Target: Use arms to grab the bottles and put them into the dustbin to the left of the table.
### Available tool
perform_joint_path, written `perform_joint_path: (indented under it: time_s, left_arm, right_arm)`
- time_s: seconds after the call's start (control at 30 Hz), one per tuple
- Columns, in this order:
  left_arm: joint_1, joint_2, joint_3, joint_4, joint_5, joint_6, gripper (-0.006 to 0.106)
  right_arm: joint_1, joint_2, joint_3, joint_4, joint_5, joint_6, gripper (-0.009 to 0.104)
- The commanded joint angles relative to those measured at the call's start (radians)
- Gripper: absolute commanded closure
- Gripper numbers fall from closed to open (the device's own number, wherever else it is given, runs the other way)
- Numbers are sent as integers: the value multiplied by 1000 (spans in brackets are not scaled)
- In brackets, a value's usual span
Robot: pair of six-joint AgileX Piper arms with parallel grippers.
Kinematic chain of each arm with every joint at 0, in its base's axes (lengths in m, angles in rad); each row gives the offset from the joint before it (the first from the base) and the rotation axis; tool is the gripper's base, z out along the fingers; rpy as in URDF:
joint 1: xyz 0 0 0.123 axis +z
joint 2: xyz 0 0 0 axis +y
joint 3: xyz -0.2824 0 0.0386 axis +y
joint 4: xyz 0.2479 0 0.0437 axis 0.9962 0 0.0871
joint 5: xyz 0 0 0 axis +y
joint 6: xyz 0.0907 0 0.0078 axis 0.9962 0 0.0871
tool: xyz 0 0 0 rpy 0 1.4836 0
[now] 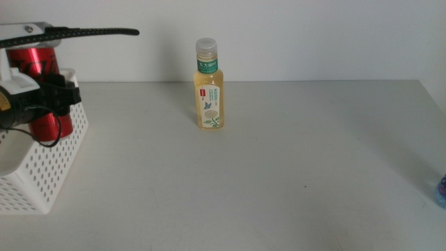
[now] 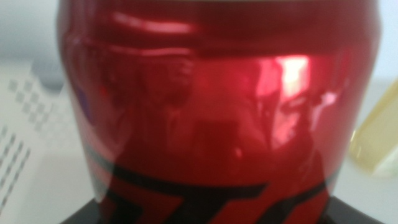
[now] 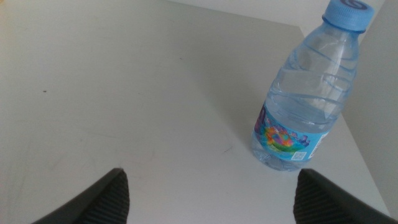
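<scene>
My left gripper [image 1: 53, 97] is shut on the slim red soda can [image 1: 36, 63] and holds it upright over the white perforated dustbin [image 1: 52, 174] at the table's left edge. The can [image 2: 217, 106] fills the left wrist view. The pale-yellow tea bottle [image 1: 209, 87] stands upright at the middle back of the table [image 1: 279, 174]. Only a sliver of the small water bottle [image 1: 442, 189] shows at the right edge of the middle view. In the right wrist view my right gripper [image 3: 214, 205] is open, a short way from the blue-capped water bottle [image 3: 305, 106], with nothing between its jaws.
The table's far edge meets a white wall. In the left wrist view the dustbin's hole-patterned side [image 2: 22, 130] shows beside the can, and a blurred bit of the tea bottle [image 2: 379, 140] shows on the can's other side.
</scene>
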Motion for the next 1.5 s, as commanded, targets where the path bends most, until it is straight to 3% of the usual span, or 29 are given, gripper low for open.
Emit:
perform_joint_path:
  time_s: [0.0,0.1,0.23,0.43,0.73,1.17,1.47]
  left_arm:
    - [-18,-55,-49,-197,-5,221,102]
    - [-19,-67,-107,-311,150,350,102]
    - [-14,-67,-243,-365,429,408,102]
    - [-14,-50,-472,-296,698,413,102]
    - [19,99,-679,-113,946,418,102]
    - [257,283,-739,-152,967,490,102]
    - [278,432,-739,-157,905,570,102]
  right_arm:
    - [-7,-22,-1,-8,-62,-9,27]
    - [-7,-22,-1,-8,-62,-9,27]
    - [-7,-22,-1,-8,-62,-9,27]
    - [-7,-22,-1,-8,-62,-9,27]
    - [-7,-22,-1,-8,-62,-9,27]
    - [-7,-22,-1,-8,-62,-9,27]
    - [-7,-22,-1,-8,-62,-9,27]
